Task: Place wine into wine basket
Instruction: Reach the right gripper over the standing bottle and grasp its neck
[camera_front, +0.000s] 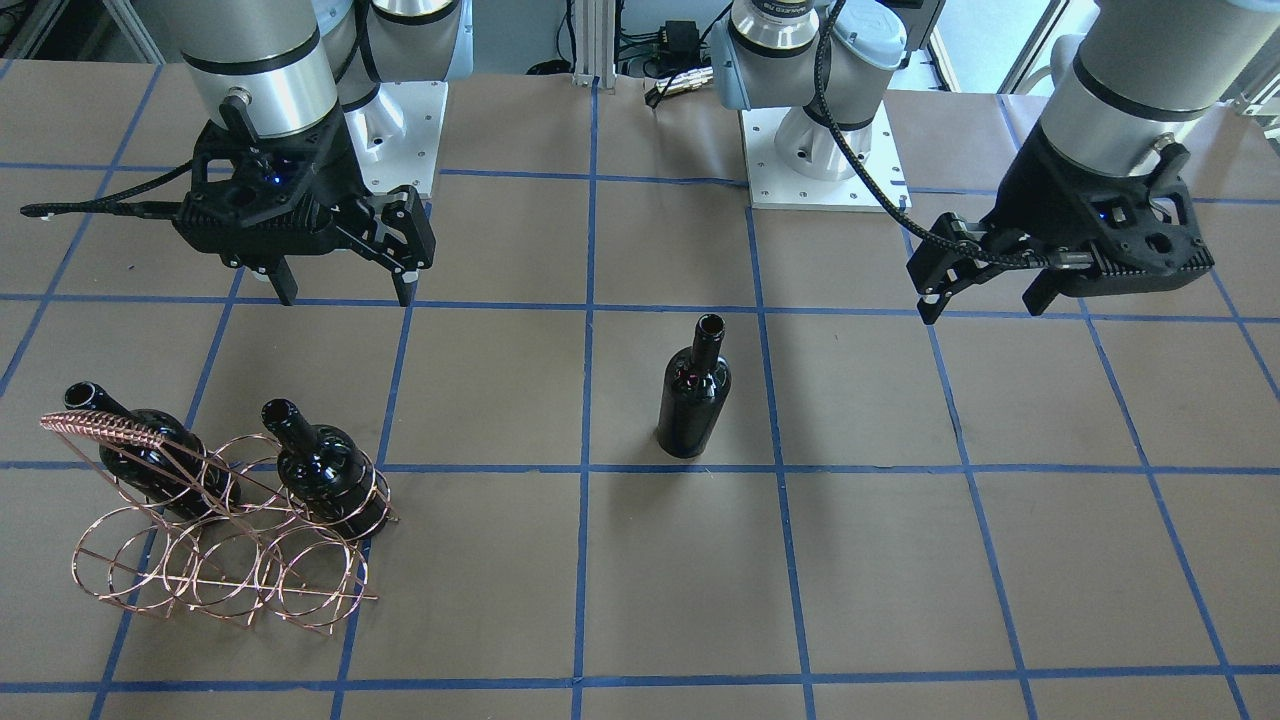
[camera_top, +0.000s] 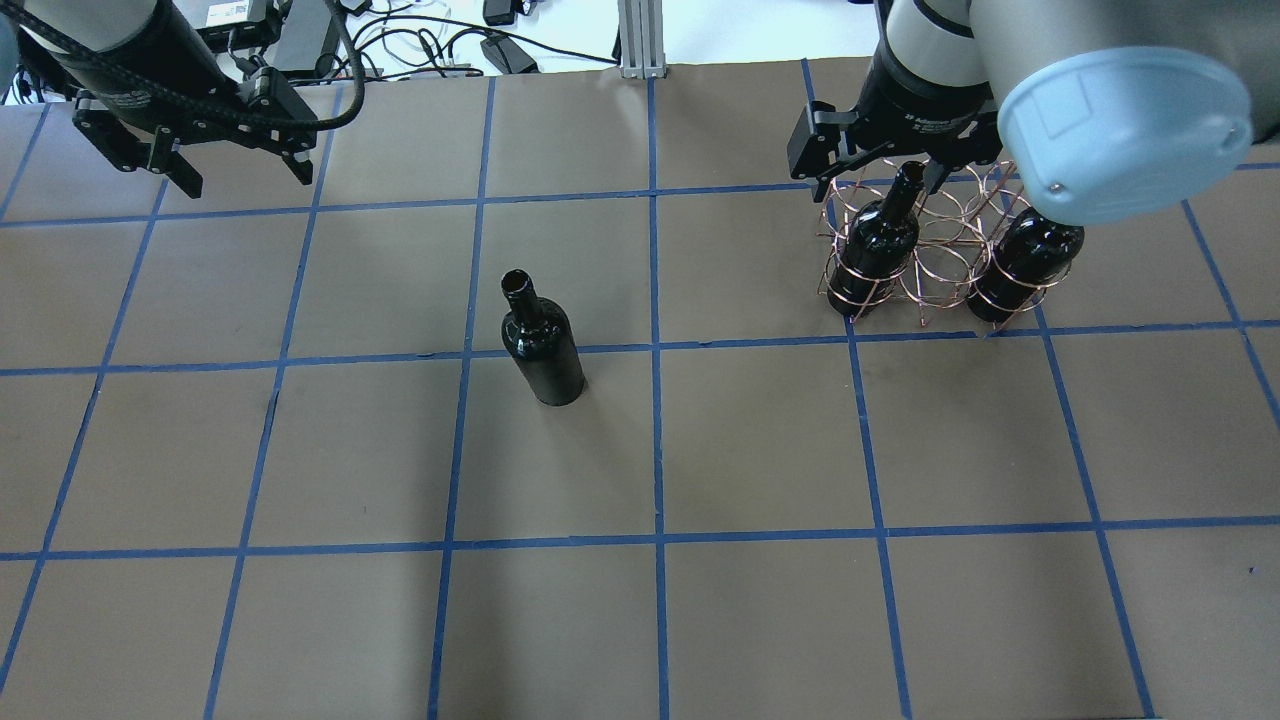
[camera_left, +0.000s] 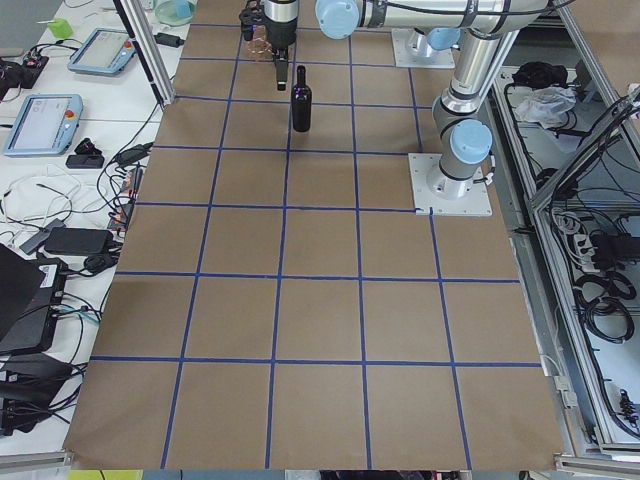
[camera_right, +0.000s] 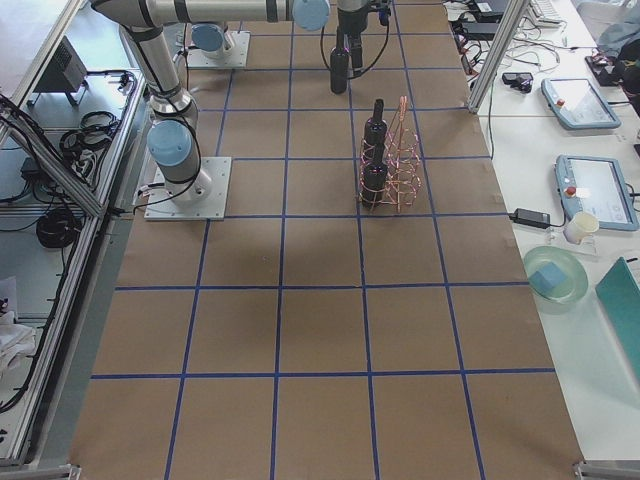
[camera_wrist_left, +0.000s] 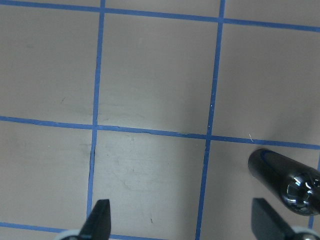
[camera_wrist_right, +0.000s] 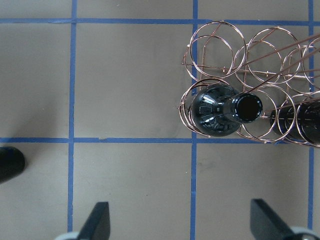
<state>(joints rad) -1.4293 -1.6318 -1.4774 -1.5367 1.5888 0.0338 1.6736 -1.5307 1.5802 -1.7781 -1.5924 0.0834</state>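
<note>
One wine bottle (camera_top: 543, 345) stood upright on the worktop (camera_top: 760, 450), well apart from the wine basket (camera_top: 930, 255), rightward of my spread, empty left fingers (camera_wrist_left: 100, 220), which I judged nearer; right fingers (camera_wrist_right: 100, 220) likewise spread.

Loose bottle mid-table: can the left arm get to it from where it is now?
Likely yes. The left gripper hangs open with nothing between it and the loose bottle, which stands upright alone; the wine basket sits well off to the other side.
</note>
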